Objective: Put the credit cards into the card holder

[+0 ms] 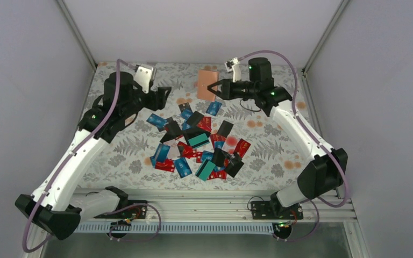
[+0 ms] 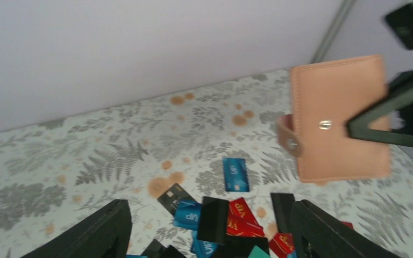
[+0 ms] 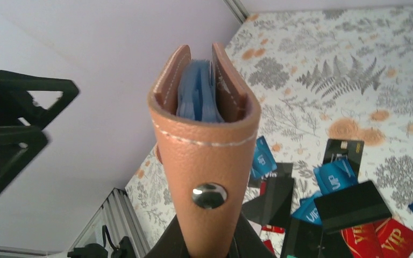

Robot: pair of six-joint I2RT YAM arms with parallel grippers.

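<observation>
Tan card holder (image 3: 207, 161); blue cards (image 3: 196, 99) inside

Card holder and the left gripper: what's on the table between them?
Only bare flowery tablecloth, as the top view shows, between the left gripper and the card holder. The credit cards lie nearer the arms.
</observation>
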